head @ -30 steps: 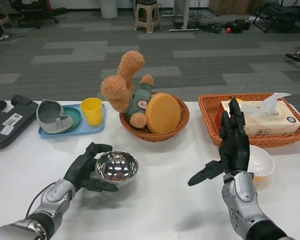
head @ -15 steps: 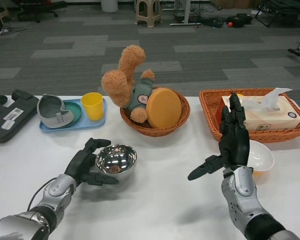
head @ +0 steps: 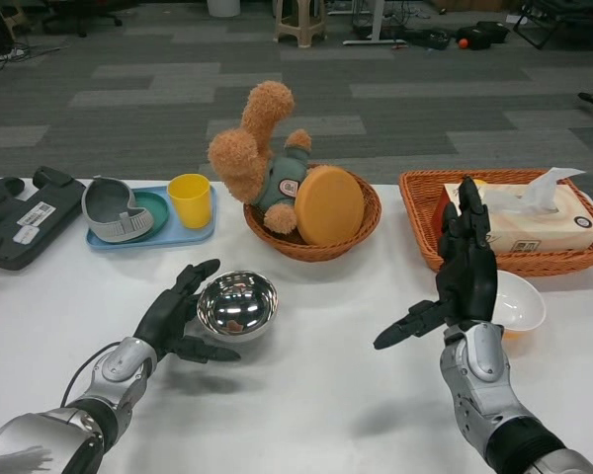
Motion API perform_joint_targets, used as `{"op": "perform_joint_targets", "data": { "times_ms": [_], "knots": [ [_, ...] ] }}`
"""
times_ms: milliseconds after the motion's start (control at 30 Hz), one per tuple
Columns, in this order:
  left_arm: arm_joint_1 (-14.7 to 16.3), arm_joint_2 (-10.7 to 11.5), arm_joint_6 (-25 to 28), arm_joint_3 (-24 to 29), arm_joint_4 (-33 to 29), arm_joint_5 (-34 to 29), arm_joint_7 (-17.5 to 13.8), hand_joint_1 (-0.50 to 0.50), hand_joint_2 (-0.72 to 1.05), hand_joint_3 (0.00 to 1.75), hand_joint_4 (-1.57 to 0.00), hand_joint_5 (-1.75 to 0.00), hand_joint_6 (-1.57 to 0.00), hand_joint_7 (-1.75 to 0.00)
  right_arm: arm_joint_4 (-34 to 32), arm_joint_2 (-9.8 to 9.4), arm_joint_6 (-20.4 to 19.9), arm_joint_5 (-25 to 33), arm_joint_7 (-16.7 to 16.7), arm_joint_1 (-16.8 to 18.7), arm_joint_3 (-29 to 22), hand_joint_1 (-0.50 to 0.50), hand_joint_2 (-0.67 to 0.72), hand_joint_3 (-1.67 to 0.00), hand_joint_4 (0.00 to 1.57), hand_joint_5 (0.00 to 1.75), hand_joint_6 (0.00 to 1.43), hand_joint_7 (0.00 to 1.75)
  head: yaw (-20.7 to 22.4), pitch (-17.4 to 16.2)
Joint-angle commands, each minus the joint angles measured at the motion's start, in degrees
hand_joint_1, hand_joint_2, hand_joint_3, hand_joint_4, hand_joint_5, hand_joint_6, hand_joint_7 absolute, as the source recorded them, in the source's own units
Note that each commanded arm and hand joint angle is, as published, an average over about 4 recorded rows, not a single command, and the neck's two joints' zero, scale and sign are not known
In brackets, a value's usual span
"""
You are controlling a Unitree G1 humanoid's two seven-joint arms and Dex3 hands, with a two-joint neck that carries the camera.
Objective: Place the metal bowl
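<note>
while the metal bowl (head: 236, 304) sits upright on the white counter (head: 316, 395), the left hand (head: 174, 318) lies just beside its left wall, fingers (head: 196, 278) spread apart and curved round the rim without visibly clamping it; whether they touch the metal cannot be told. judged from this, the bowl is set down and the hold is loosened so the hand can leave it standing. the right hand (head: 462, 281) stands upright well to the right of the bowl, fingers apart, holding nothing. beyond the left fingers, a blue tray (head: 199, 229) carries a yellow cup (head: 190, 199) and a grey object (head: 112, 210). beyond the bowl, a round wicker basket (head: 358, 233) holds a plush toy (head: 257, 155) and an orange disc (head: 328, 204). behind the right fingers, a rectangular wicker basket (head: 422, 225) holds a tissue box (head: 539, 219); a white bowl (head: 519, 303) rests just beside that hand.
</note>
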Motion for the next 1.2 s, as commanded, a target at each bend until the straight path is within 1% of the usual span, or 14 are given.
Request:
{"op": "perform_joint_targets", "data": {
  "times_ms": [33, 100, 200, 300, 467, 600, 667, 767, 800, 900, 967, 1033, 1100, 1200],
  "knots": [
    [0.92, 0.05, -1.24, 0.55, 0.72, -0.73, -0.47, -0.5, -0.24, 0.09, 0.0, -0.36, 0.0, -0.24, 0.05, 0.13, -0.04, 0.28, 0.0, -0.06, -0.44, -0.46, 0.6, 0.0, 0.14, 0.0, 0.0, 0.07, 0.12, 0.08],
    [1.09, 0.27, -2.34, 0.64, 0.67, -0.86, -1.13, -0.49, -0.33, 0.09, 0.0, -0.31, 0.0, -0.17, 0.01, 0.13, -0.04, 0.28, 0.0, -0.06, -0.44, -0.46, 0.6, 0.0, 0.14, 0.0, 0.0, 0.07, 0.17, 0.1],
    [1.27, 0.53, -3.52, 0.77, 0.63, -1.04, -1.7, -0.48, -0.46, 0.09, 0.0, -0.23, 0.0, -0.12, -0.03, 0.13, -0.04, 0.28, 0.0, -0.06, -0.44, -0.46, 0.6, 0.0, 0.14, 0.0, 0.0, 0.07, 0.32, 0.08],
    [2.04, 1.02, -5.3, 0.9, 0.32, -3.56, -2.32, -0.48, -0.55, 0.09, 0.0, -0.21, 0.0, -0.07, -0.14, 0.13, -0.04, 0.28, 0.0, -0.06, -0.44, -0.46, 0.6, 0.0, 0.12, 0.0, 0.0, 0.07, 0.63, 0.12],
    [3.46, 1.68, -7.39, 0.9, -2.27, -9.91, -2.4, -0.48, -0.55, 0.09, 0.0, -0.21, 0.0, -0.03, -0.21, 0.13, -0.04, 0.28, 0.0, -0.06, -0.4, -0.46, 0.6, 0.0, 0.11, 0.0, 0.0, 0.07, 1.03, 0.38],
    [4.94, 1.96, -7.87, 1.34, -6.93, -14.81, -2.76, -0.48, -0.55, 0.09, 0.0, -0.1, 0.0, -0.07, -0.34, 0.13, -0.04, 0.28, 0.0, -0.06, -0.36, -0.46, 0.6, 0.0, 0.11, 0.0, 0.0, 0.07, 1.2, 0.94],
    [5.82, 2.18, -7.87, 2.37, -9.98, -16.02, -2.93, -0.48, -0.55, 0.09, 0.0, -0.1, 0.0, -0.07, -0.32, 0.13, -0.04, 0.3, 0.0, -0.11, -0.38, -0.46, 0.6, 0.0, 0.11, 0.0, 0.0, 0.07, 1.25, 2.16],
    [7.38, 2.69, -7.52, 4.72, -15.94, -16.64, -3.06, -0.48, -0.61, 0.09, 0.0, -0.03, 0.0, -0.07, -0.21, 0.13, -0.04, 0.37, 0.0, -0.15, -0.44, -0.46, 0.6, 0.0, 0.11, 0.0, 0.0, 0.07, 1.35, 4.96],
    [7.73, 2.84, -7.15, 5.25, -17.72, -16.64, -3.09, -0.48, -0.61, 0.09, 0.0, 0.0, 0.0, -0.07, -0.17, 0.15, -0.04, 0.37, 0.0, -0.17, -0.47, -0.46, 0.6, 0.0, 0.11, 0.0, 0.0, 0.07, 1.35, 6.41],
    [8.69, 3.35, -5.72, 6.75, -23.06, -16.59, -3.2, -0.48, -0.59, 0.09, 0.0, 0.0, 0.0, -0.07, -0.08, 0.22, -0.04, 0.37, 0.0, -0.33, -0.58, -0.46, 0.6, 0.0, 0.11, 0.0, 0.0, 0.07, 1.09, 9.7],
    [9.09, 3.65, -4.97, 7.8, -26.44, -16.42, -3.24, -0.48, -0.64, 0.09, 0.0, 0.0, 0.0, -0.07, -0.08, 0.22, -0.04, 0.37, 0.0, -0.5, -0.62, -0.46, 0.6, 0.0, 0.11, 0.0, 0.0, 0.07, 0.72, 11.19],
    [9.18, 3.76, -4.64, 8.5, -28.7, -16.29, -3.24, -0.48, -0.59, 0.09, 0.0, 0.0, 0.0, -0.07, -0.08, 0.22, -0.04, 0.37, 0.0, -0.61, -0.62, -0.46, 0.6, 0.0, 0.11, 0.0, 0.0, 0.07, 0.21, 12.5],
    [9.18, 3.87, -4.27, 8.88, -30.81, -16.29, -3.26, -0.48, -0.59, 0.09, 0.0, 0.0, 0.0, -0.07, -0.06, 0.24, -0.04, 0.35, 0.0, -0.65, -0.6, -0.46, 0.6, 0.0, 0.11, 0.0, 0.0, 0.07, -0.08, 13.7],
    [9.18, 4.09, -3.3, 9.12, -34.92, -16.29, -3.46, -0.48, -0.57, 0.09, 0.0, 0.0, 0.0, -0.02, 0.01, 0.35, -0.04, 0.33, 0.0, -0.72, -0.53, -0.46, 0.6, 0.0, 0.11, 0.0, 0.0, 0.07, -0.28, 16.39]
  ]
}}
